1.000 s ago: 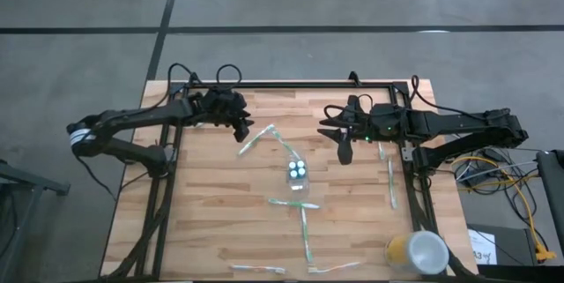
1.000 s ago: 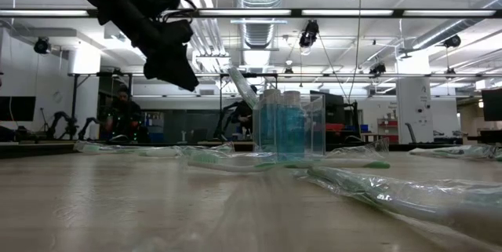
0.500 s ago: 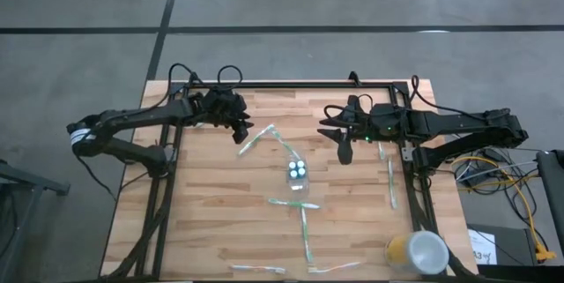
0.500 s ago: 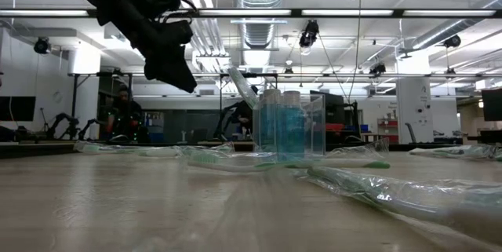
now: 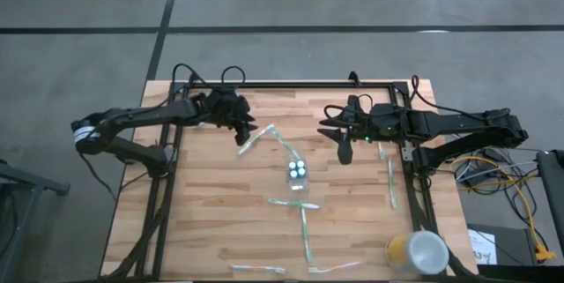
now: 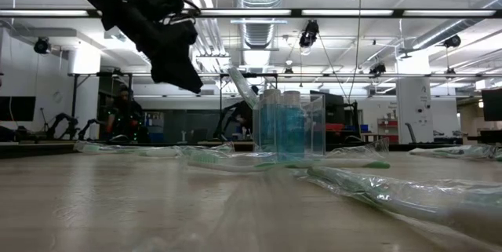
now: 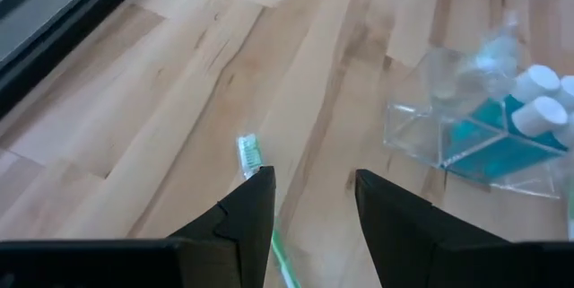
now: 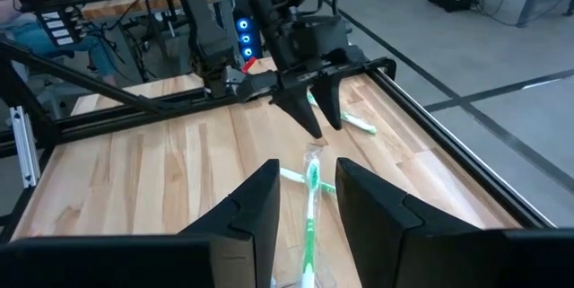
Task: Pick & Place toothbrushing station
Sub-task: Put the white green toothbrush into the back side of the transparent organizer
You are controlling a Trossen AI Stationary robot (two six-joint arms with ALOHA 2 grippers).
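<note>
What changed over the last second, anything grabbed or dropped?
Only the left gripper moved: it edged slightly toward the table's middle, fingers open above a toothbrush, nothing grabbed or released. The right gripper, also open, hangs where it was. The clear cup with its tubes and the scattered toothbrushes stayed put.

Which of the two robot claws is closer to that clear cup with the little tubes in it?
The right gripper, just. It hangs up and to the right of the clear cup; the left gripper hovers farther off, up and to the left, over a toothbrush.

Pale wood table (image 5: 220,204), clear glossy plastic cup (image 6: 314,130)
</note>
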